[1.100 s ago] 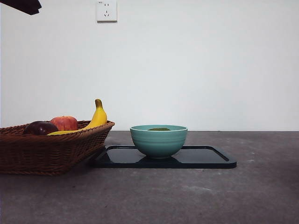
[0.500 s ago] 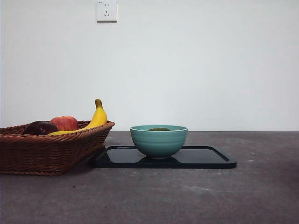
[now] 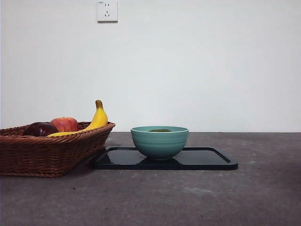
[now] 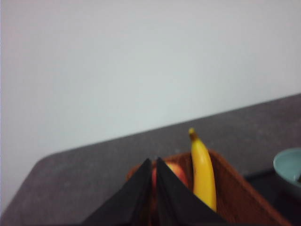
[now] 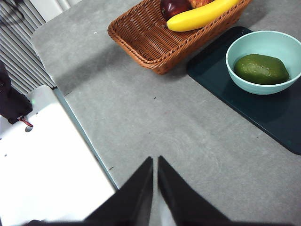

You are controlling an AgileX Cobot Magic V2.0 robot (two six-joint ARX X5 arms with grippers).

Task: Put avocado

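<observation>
Avocado [image 5: 261,68] settled in teal bowl [image 5: 240,47]; left claw [image 4: 154,162] and right claw [image 5: 155,161] both pinched together, empty. Little risk beyond a stray nudge.

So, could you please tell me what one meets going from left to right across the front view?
Wicker basket holding dark purple fruit, red apple, banana → teal bowl with the avocado, on the black tray.

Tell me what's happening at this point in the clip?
Nothing is being handled. The avocado lies in the teal bowl on the dark tray. Both the left gripper and the right gripper are shut, empty and away from it. The banana, apple and a dark fruit sit in the wicker basket.
</observation>
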